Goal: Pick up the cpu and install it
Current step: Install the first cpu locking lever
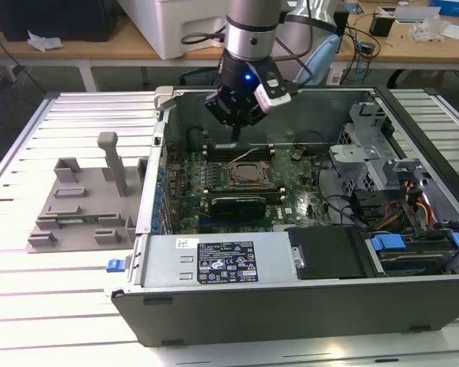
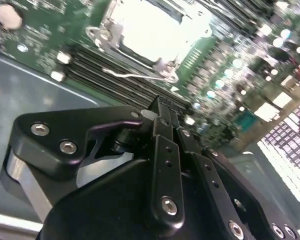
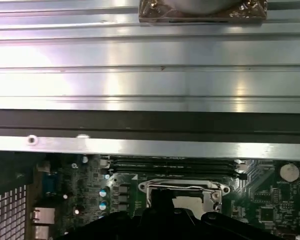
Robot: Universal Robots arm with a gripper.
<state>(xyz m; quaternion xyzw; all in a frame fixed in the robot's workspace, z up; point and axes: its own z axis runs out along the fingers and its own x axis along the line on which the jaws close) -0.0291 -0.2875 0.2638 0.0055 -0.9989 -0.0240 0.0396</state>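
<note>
In the open grey sheet-metal computer case [image 1: 291,306], lying on its side: a green motherboard [image 1: 297,205] across the floor, and at its middle a silvery square socket frame [image 1: 249,174] with a thin metal latch wire [image 2: 140,75] along one edge. Within that frame, in the second wrist view, a bright silver-grey square cpu [image 2: 150,30], flat and level, washed pale by glare. Beyond the frame, rows of long black memory slots [image 1: 237,153]; on its near side, a long black expansion card [image 1: 237,205]. Against the near wall, a grey power supply box [image 1: 214,260] with a white label. Toward the exterior view's right, a grey drive cage [image 1: 409,256] with blue plastic tabs, plus a bundle of red, yellow and black wires [image 1: 422,208].

Above the motherboard by the socket frame, apart from the cpu, the black robot hand [image 1: 236,136], fingertips pressed together and pointing down, nothing visible between them.

Under the case, a desk [image 1: 61,313] of pale ribbed aluminium slats. To the exterior view's left of the case, a grey moulded plastic tray [image 1: 69,206] with upright posts and a narrow green strip in one slot. Just beside the case's near corner, a small blue plastic clip [image 1: 116,264]. Behind, a second desk [image 1: 122,46] with a wooden top, bearing a large white box [image 1: 176,27] and loose cables.
</note>
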